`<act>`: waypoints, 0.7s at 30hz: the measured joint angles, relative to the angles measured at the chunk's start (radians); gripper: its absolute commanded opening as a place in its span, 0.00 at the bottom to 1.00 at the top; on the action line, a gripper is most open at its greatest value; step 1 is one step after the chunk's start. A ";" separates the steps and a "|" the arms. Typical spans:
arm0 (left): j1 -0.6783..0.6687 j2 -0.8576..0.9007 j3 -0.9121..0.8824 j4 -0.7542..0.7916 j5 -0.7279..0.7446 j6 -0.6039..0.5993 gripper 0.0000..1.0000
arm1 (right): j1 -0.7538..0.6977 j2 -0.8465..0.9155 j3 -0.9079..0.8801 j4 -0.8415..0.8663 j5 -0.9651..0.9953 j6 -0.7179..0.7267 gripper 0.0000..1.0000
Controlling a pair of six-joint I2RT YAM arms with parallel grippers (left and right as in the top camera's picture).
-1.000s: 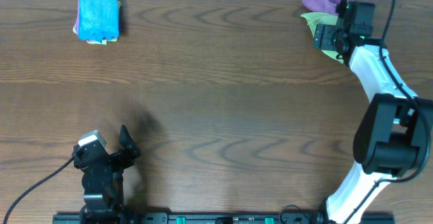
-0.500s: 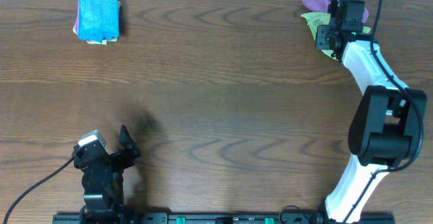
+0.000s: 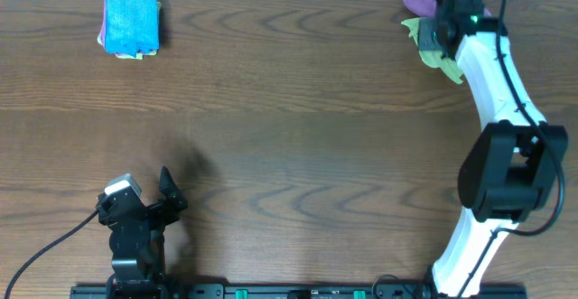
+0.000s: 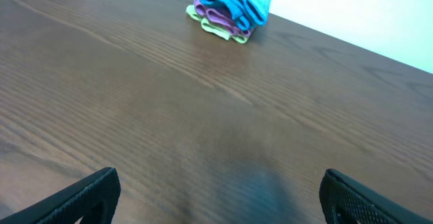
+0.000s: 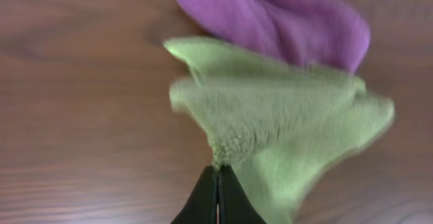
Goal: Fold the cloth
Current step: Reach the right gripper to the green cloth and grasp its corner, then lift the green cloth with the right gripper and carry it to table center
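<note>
Green cloth (image 5: 284, 126) in the tightly closed right tool (image 5: 218, 176), at its edge.

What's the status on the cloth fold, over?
Right gripper shut on green cloth, far right corner. Left gripper open, idle. Purple cloth touching the green one.

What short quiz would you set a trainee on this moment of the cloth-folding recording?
1. True or false: the right gripper is shut on an edge of the green cloth.
2. Multiple choice: which colour lies on top of the folded stack at the far left of the table? A purple, B blue, C green.
3. Fill in the blank: the left gripper is ____ and holds nothing.

Key: 1 true; 2 B; 3 open.
</note>
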 measured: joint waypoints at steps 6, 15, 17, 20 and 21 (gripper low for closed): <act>0.000 0.000 0.000 0.000 0.000 0.000 0.95 | 0.109 -0.066 0.238 -0.229 -0.008 -0.015 0.01; 0.000 0.000 0.000 0.000 0.000 0.000 0.95 | 0.373 -0.217 0.341 -0.529 -0.178 -0.043 0.01; 0.000 0.000 0.000 0.000 0.000 0.000 0.95 | 0.422 -0.219 0.341 -0.572 -0.180 -0.047 0.01; 0.000 0.000 0.000 0.000 0.000 0.000 0.95 | 0.475 -0.219 0.341 -0.610 -0.175 -0.049 0.01; 0.000 0.000 0.000 0.000 0.000 0.000 0.95 | 0.482 -0.219 0.341 -0.613 -0.166 -0.047 0.01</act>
